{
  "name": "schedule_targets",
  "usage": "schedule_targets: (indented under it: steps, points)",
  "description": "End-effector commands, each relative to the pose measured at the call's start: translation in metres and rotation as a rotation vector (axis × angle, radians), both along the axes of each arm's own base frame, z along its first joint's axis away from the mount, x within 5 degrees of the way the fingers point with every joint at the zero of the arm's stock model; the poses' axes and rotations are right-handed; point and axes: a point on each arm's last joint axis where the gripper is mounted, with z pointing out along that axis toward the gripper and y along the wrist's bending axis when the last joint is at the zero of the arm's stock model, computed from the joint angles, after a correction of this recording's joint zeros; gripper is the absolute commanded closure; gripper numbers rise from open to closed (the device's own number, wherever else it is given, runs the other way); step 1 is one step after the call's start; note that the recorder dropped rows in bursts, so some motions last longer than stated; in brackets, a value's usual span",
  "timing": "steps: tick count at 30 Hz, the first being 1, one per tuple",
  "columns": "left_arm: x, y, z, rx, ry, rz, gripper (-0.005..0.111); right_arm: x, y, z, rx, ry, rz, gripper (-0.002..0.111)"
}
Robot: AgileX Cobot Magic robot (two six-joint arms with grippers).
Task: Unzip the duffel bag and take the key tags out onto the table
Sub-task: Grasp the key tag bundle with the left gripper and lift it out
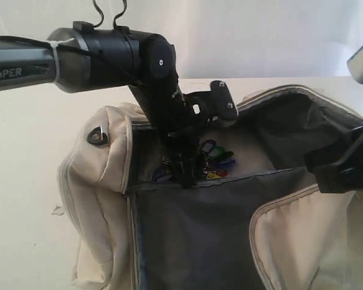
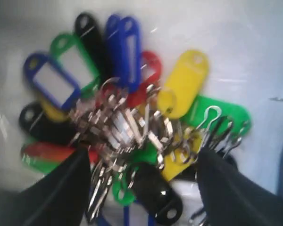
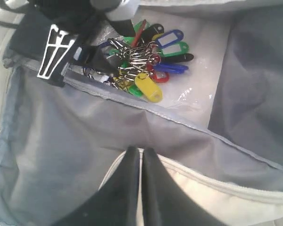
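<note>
The duffel bag (image 1: 97, 181) lies unzipped on the white table (image 1: 24, 151), its dark grey lining (image 3: 75, 155) folded outward. The key tags (image 3: 146, 70) lie in a heap on the pale floor (image 3: 203, 61) inside the bag, with red, green, yellow, blue and black tags fanned around a knot of metal rings. The left gripper (image 2: 144, 155) reaches down into the opening, its jaws spread either side of the bunch and not closed on it. The left arm (image 1: 24, 66) carries the word "PIPER" (image 1: 6, 74) in pale letters. The tags' white inserts are too blurred to read. The right gripper (image 3: 141, 153) has its fingers pressed together at the bag's cream rim, holding nothing.
</note>
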Motion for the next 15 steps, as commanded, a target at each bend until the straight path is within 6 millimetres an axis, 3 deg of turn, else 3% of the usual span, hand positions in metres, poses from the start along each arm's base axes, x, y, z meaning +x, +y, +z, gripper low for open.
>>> schedule_targets:
  steps: [1, 10, 13, 15]
  points:
    - [-0.008, -0.020, -0.009, 0.025, -0.056, -0.176, 0.038, -0.001, 0.001, 0.000, -0.001, -0.006, 0.008, 0.106]
    - [0.002, -0.023, -0.055, 0.151, -0.025, -0.137, 0.038, -0.001, 0.001, 0.000, -0.001, -0.009, 0.007, 0.106]
    - [0.001, -0.022, -0.064, 0.178, 0.014, -0.139, 0.044, -0.001, 0.001, 0.000, -0.001, -0.009, 0.007, 0.106]
    - [0.000, -0.021, -0.066, 0.186, 0.026, -0.141, 0.055, -0.001, 0.001, 0.000, -0.001, -0.009, 0.007, 0.106]
